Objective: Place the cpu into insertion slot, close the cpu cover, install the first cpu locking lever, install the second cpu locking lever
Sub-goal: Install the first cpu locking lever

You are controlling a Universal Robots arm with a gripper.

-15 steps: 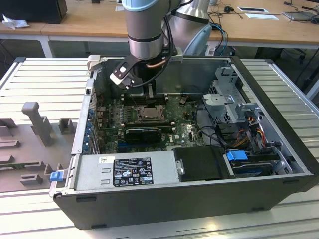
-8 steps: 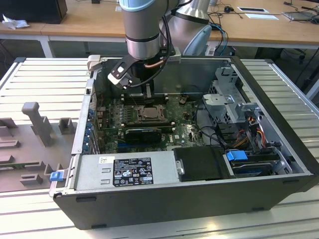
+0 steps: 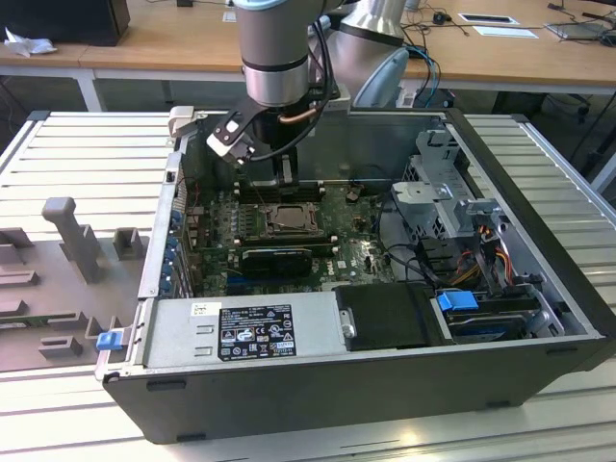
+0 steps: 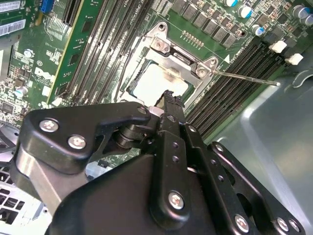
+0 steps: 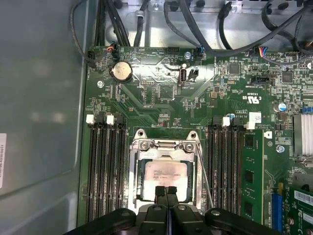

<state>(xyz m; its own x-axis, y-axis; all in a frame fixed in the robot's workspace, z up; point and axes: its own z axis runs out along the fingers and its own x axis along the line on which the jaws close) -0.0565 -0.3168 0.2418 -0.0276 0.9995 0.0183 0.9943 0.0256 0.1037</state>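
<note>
Open PC case (image 3: 318, 404) on a slatted bench. In the exterior view a grey power supply (image 3: 241, 332) sits on the near side of the insertion slot (image 3: 310, 229), w/ a long black card (image 3: 277, 258) lying betw. the two. The cpu (image 5: 164, 175) is seated in the slot. The cpu cover (image 5: 138, 169) lies flat around it, and the chip shows thru the cover's window in both wrist views. A thin wire locking lever (image 4: 244, 78) angles out from the slot's corner, over the black memory slots (image 5: 107, 166) that flank the slot. The gripper (image 5: 166, 192) hangs just above the slot, fingers pressed together w/ nothing betw. them, tips over the cpu's edge. Beyond the slot, a coin battery (image 5: 121, 71) on the green board. Farther off, wooden desks (image 3: 173, 48).
</note>
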